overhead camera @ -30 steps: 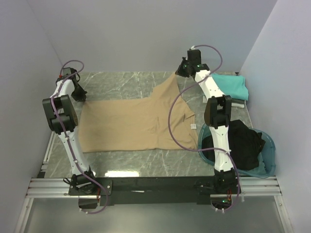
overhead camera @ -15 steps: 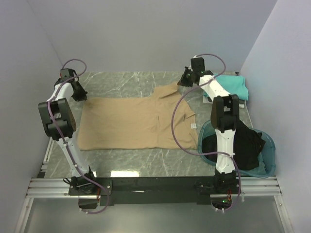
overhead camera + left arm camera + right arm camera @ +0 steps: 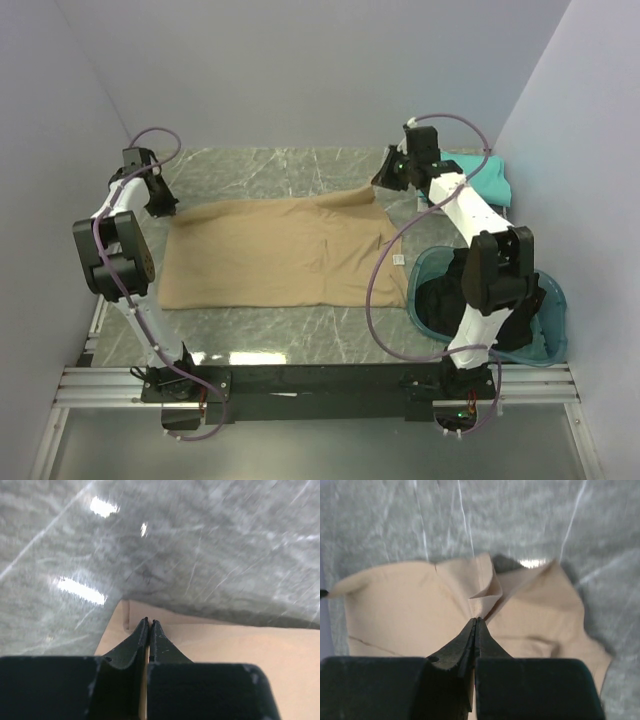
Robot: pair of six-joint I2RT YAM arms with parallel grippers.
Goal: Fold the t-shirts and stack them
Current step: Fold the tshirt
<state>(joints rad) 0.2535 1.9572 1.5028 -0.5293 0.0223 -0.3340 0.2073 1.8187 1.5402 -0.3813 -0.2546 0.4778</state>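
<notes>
Since the earlier frames, the right gripper [image 3: 388,180] has been carried rightward and toward the near side. The far right corner of the tan t-shirt [image 3: 270,250], which was lifted high toward the back of the table [image 3: 270,170], has been drawn up and outward with it. As a result the shirt is now spread wider across the middle of the table, with its far edge held up off the table between the grippers. The left gripper [image 3: 165,207] has hardly shifted and is kept at the far left corner.

In the right wrist view, the right gripper [image 3: 476,622] is seen closed, with puckered folds of the tan cloth [image 3: 395,600] gathered to its tips. In the left wrist view, the left gripper [image 3: 149,622] is likewise pressed together over the shirt's corner [image 3: 240,650], though how much cloth is pinched between the pads cannot be made out.

The small white neck label [image 3: 398,259] is visible at the shirt's right edge. A teal t-shirt [image 3: 492,180] at the far right is partly hidden behind the right arm [image 3: 470,215]. A black t-shirt [image 3: 437,297] in the teal basin [image 3: 555,300] is largely covered by the same arm.
</notes>
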